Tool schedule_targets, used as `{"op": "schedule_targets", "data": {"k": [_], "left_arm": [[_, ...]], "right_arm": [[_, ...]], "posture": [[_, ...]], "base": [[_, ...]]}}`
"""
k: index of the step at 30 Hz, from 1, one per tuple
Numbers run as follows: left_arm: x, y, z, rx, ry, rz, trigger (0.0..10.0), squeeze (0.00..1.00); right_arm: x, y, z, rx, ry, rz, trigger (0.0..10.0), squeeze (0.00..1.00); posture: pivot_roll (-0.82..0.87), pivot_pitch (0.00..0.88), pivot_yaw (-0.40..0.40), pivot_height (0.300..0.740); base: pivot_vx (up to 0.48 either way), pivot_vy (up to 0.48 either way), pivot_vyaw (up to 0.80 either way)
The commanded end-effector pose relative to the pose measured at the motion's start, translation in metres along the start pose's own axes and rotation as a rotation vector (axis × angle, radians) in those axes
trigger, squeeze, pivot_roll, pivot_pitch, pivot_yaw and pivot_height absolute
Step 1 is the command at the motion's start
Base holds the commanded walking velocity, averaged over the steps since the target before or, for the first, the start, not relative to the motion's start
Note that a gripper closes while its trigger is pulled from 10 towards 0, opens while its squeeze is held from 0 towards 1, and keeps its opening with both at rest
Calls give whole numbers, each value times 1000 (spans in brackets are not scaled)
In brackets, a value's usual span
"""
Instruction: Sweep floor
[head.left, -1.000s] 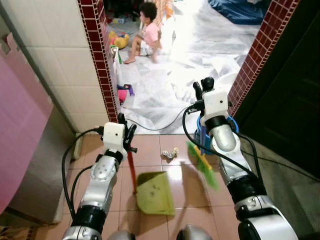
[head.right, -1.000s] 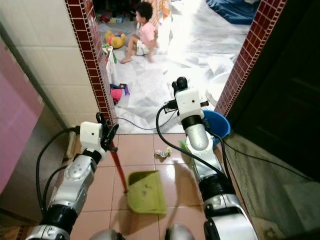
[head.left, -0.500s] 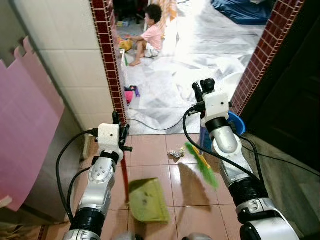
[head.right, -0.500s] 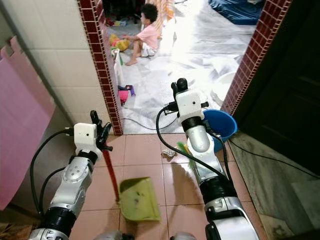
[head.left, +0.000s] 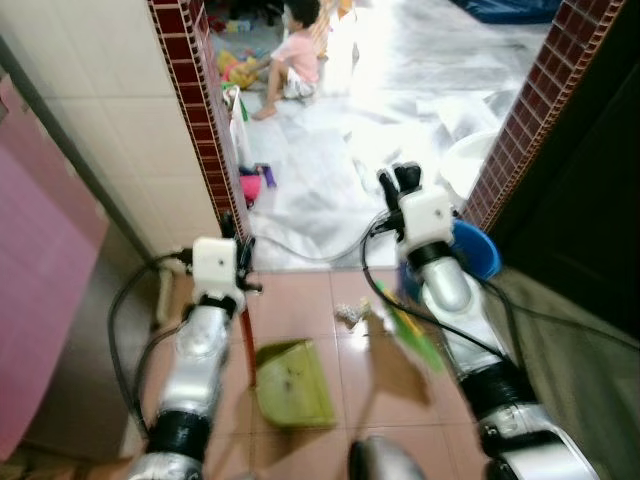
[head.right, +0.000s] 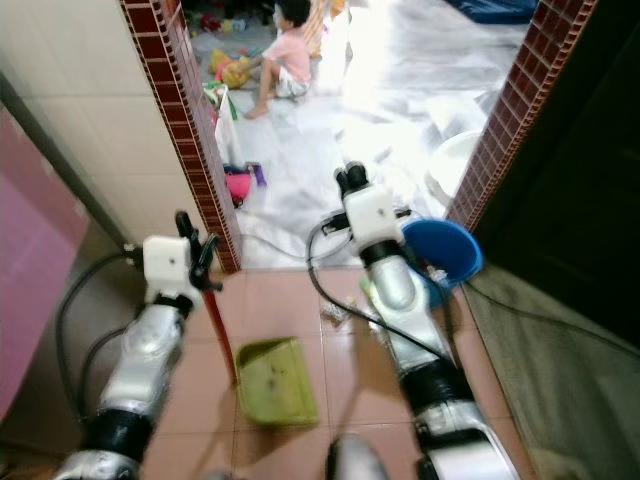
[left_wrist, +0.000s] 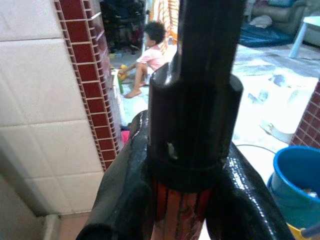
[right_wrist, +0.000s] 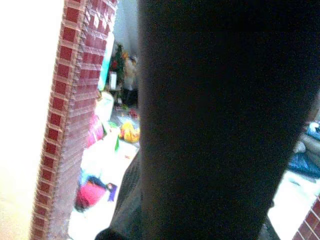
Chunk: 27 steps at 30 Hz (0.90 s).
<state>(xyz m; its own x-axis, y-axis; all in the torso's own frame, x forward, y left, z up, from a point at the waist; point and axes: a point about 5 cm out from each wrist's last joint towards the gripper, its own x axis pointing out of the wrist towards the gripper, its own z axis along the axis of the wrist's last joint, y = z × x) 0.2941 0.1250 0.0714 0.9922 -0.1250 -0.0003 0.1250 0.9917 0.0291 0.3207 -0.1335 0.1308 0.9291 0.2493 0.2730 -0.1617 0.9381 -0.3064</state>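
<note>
My left gripper (head.left: 235, 238) is shut on the red handle (head.left: 248, 340) of a green dustpan (head.left: 295, 385), which rests on the brown tile floor. In the left wrist view the fingers (left_wrist: 125, 175) clamp the handle's black top (left_wrist: 192, 120). My right gripper (head.left: 397, 182) is shut on a broom whose green bristles (head.left: 415, 338) hang just above the tiles. A dark broom handle (right_wrist: 210, 125) crosses the right wrist view. A small crumpled scrap of trash (head.left: 350, 315) lies on the floor between the dustpan and the bristles.
A blue bucket (head.left: 477, 250) stands behind my right arm by a brick pillar (head.left: 520, 120). Another brick pillar (head.left: 195, 120) and tiled wall are on the left, beside a pink panel (head.left: 40, 290). A cable (head.left: 300, 252) crosses the threshold. A child (head.left: 295, 50) sits among toys beyond.
The whole picture has shifted and blurred, so the camera moved. Both grippers keep their hold; the dustpan and broom stay near the scrap.
</note>
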Motion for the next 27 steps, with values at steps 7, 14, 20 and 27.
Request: {"op": "schedule_targets", "data": {"k": [7, 14, 20, 27], "left_arm": [[-4, 18, 15, 53, -85, 46, 10000, 0], [-4, 23, 18, 82, -94, 76, 10000, 0], [-5, 24, 18, 94, -105, 105, 10000, 0], [-7, 26, 3, 80, -58, 179, 10000, 0]], "right_arm": [[-11, 9, 7, 18, -39, 9, 10000, 0], [-14, 11, 7, 32, -27, -3, 10000, 0], [-10, 7, 9, 62, -19, -7, 10000, 0], [-7, 12, 9, 69, -18, 3, 10000, 0]], "posture": [[-16, 0, 36, 740], [-22, 0, 42, 740], [-13, 0, 27, 740], [-11, 0, 20, 740]], "base": [[453, 0, 0], [452, 0, 0], [454, 0, 0], [0, 0, 0]]}}
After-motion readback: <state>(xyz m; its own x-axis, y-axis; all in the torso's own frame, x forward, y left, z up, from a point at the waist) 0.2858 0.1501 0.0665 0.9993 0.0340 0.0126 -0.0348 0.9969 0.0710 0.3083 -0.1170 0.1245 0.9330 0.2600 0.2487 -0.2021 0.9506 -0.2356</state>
